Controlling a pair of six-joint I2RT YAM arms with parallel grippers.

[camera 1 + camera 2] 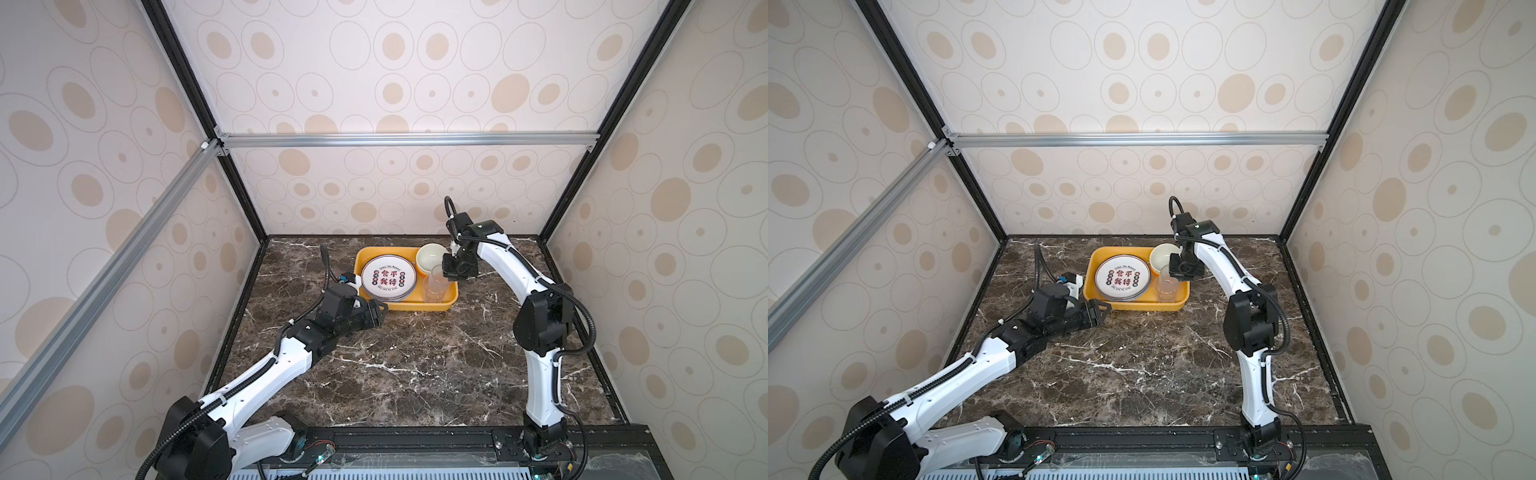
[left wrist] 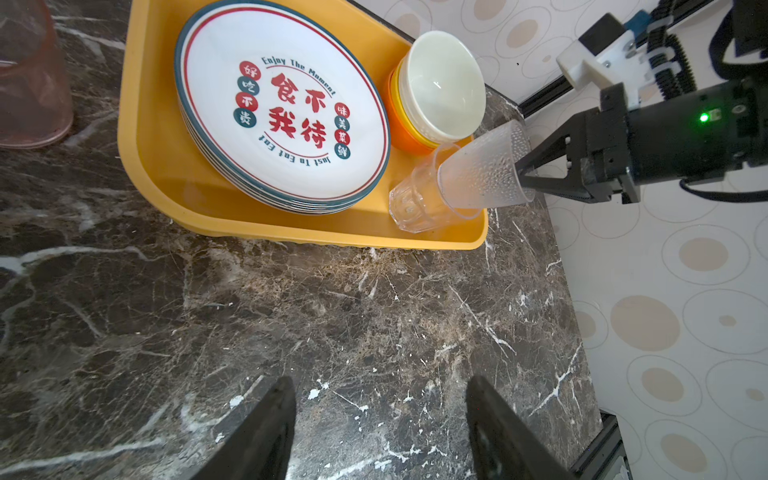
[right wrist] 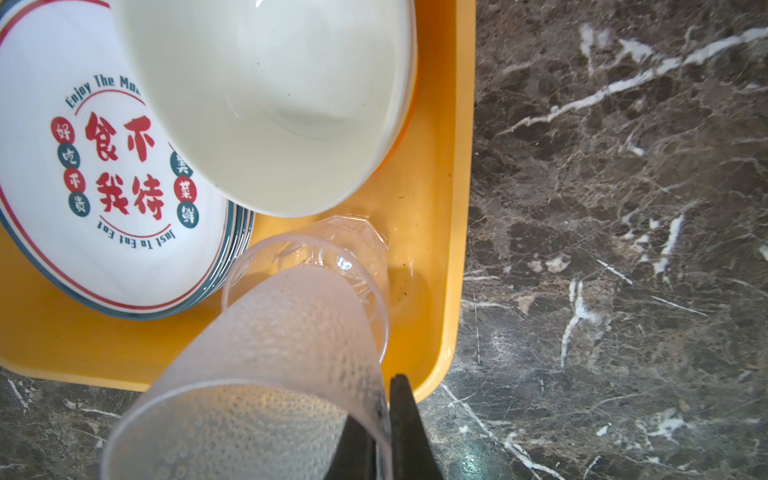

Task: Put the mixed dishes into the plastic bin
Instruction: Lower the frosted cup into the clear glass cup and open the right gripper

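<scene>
Both top views: bin [image 1: 405, 308] [image 1: 1133, 305] sits mid-frame, toward the back of the marble table [image 1: 415, 365]. Plates [image 1: 388, 277] [image 1: 1122, 277] are stacked in its left half and bowls [image 1: 430, 257] [image 1: 1163, 255] are nested at its upper right. Cups [image 1: 435, 286] [image 1: 1167, 286] stand at its lower right. Right gripper [image 1: 444, 271] [image 1: 1177, 272] reaches in from the right, at the top cup's rim. Left gripper [image 1: 380, 311] [image 1: 1102, 309] is raised, just beside the bin's lower left corner, outside it.

Left wrist view: left gripper [image 2: 380, 384] at the bottom edge, jaws spread, only bare marble between them. Frosted cup [image 2: 482, 170] is tilted, its base inside the clear cup [image 2: 411, 203] in the bin's [image 2: 158, 158] corner. Right gripper [image 2: 521, 170] is pinched on its rim. A pink cup [image 2: 29, 83] stands at upper left, on the table outside the bin.

Right wrist view: right gripper [image 3: 384, 415] at the bottom edge is clamped on the frosted cup's [image 3: 270, 374] wall, one finger inside and one outside. The clear cup [image 3: 353, 249] stands on the bin floor [image 3: 436, 249]. Cream top bowl [image 3: 270, 104] above and plates [image 3: 83, 166] at left, both in the bin.
</scene>
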